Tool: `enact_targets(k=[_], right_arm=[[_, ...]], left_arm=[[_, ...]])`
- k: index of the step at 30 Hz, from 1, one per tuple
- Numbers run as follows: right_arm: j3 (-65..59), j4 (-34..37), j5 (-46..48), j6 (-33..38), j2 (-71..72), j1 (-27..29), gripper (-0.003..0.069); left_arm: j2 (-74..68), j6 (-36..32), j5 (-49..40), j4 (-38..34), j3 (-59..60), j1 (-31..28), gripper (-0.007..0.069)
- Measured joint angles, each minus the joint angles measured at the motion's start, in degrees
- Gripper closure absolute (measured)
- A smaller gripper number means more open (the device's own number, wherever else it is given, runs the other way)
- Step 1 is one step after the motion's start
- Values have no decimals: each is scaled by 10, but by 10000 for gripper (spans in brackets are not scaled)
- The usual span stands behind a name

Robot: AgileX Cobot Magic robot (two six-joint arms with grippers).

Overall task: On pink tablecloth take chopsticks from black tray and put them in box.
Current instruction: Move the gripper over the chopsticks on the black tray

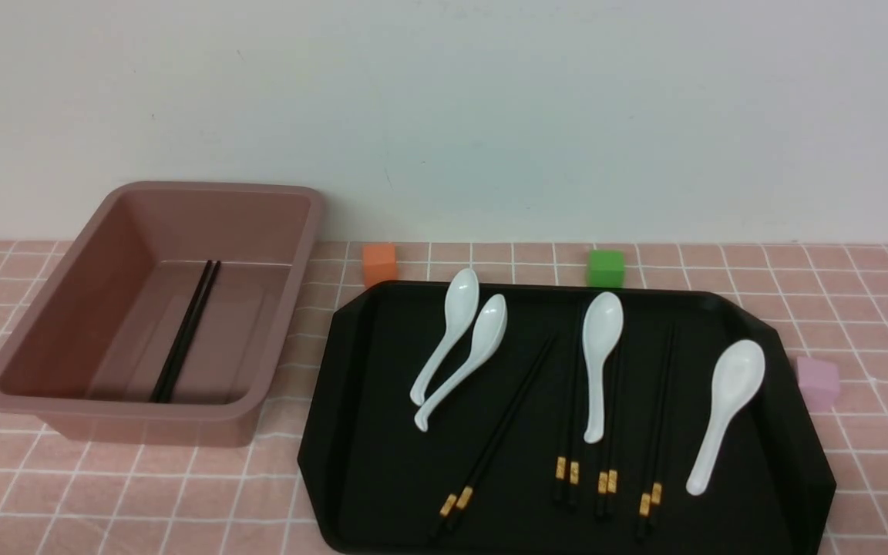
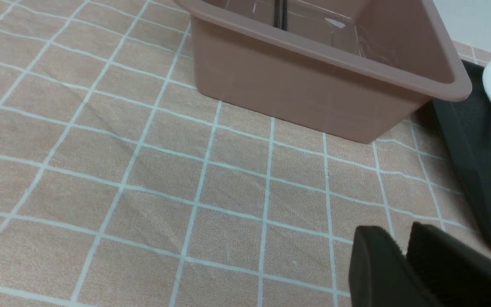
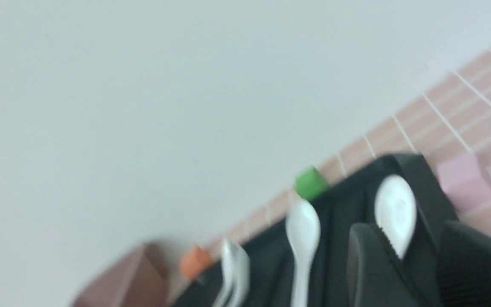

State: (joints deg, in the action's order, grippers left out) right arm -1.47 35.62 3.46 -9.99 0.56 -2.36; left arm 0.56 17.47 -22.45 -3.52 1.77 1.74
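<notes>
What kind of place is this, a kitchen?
Likely a staged tabletop test setup, not a kitchen: a pink grid-lined tablecloth against a bare white wall, a glossy black plastic tray beside a brownish-pink plastic box, and an orange cube and green cube.

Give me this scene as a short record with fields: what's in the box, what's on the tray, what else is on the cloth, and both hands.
In box: one chopstick pair
On black tray: four chopstick pairs, four white spoons
On pink tablecloth: orange cube, green cube, pink cube
Left hand: part open, empty, over the cloth
Right hand: open, empty
</notes>
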Motion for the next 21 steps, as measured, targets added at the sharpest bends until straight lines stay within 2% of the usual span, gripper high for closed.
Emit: enact_targets(k=[3, 5, 7, 10, 11, 12, 13, 15, 18, 21], right_arm=[[7, 13, 18, -4, 0, 0, 419], [46, 13, 86, 2, -11, 0, 424], [106, -5, 153, 30, -54, 0, 459], [219, -58, 274, 86, -166, 0, 539], [234, -66, 283, 89, -183, 0, 545], [288, -104, 354, 107, -254, 0, 589], [294, -104, 354, 107, -263, 0, 589], [363, -164, 442, 116, -385, 0, 630], [409, -194, 490, 117, -495, -1, 639], [433, -196, 500, 117, -572, -16, 639]], left_arm=[[0, 0, 0, 0, 0, 0, 494], [0, 0, 0, 0, 0, 0, 493], [0, 0, 0, 0, 0, 0, 493], [0, 0, 0, 0, 0, 0, 493], [0, 0, 0, 0, 0, 0, 493], [0, 0, 0, 0, 0, 0, 493], [0, 0, 0, 0, 0, 0, 493], [0, 0, 0, 0, 0, 0, 493], [0, 0, 0, 0, 0, 0, 493], [0, 0, 0, 0, 0, 0, 493]])
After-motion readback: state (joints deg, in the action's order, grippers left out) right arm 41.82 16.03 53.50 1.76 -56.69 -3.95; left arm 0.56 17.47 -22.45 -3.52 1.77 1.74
